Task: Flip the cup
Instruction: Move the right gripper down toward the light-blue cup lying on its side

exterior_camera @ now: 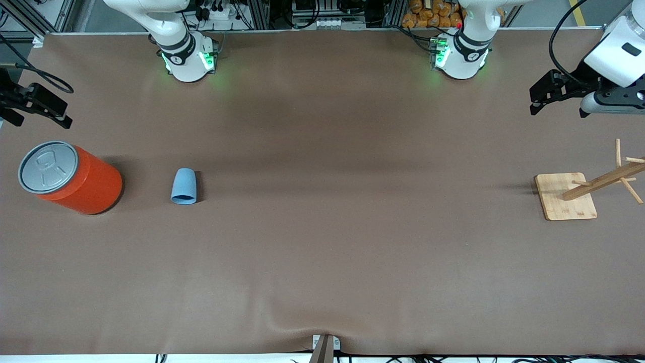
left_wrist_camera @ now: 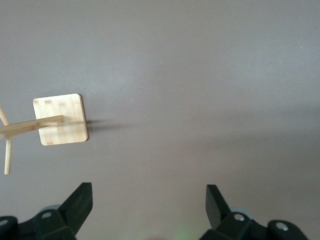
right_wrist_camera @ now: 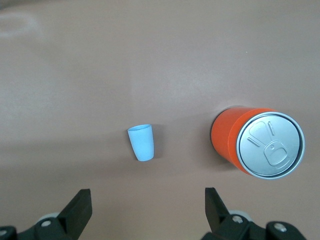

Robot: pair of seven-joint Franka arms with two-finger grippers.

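Note:
The cup (exterior_camera: 184, 186) is a small light-blue tumbler lying on its side on the brown table, its wide mouth toward the front camera. It also shows in the right wrist view (right_wrist_camera: 141, 142). My right gripper (exterior_camera: 61, 114) hangs open and empty in the air at the right arm's end of the table, above the orange can and apart from the cup; its jaws (right_wrist_camera: 148, 202) stand wide. My left gripper (exterior_camera: 535, 103) is open and empty in the air at the left arm's end, above the wooden rack; its jaws (left_wrist_camera: 149, 200) stand wide too.
A big orange can (exterior_camera: 75, 179) with a grey lid stands beside the cup, toward the right arm's end; it also shows in the right wrist view (right_wrist_camera: 257, 142). A wooden peg rack (exterior_camera: 567, 196) on a square base stands at the left arm's end, also seen in the left wrist view (left_wrist_camera: 60, 120).

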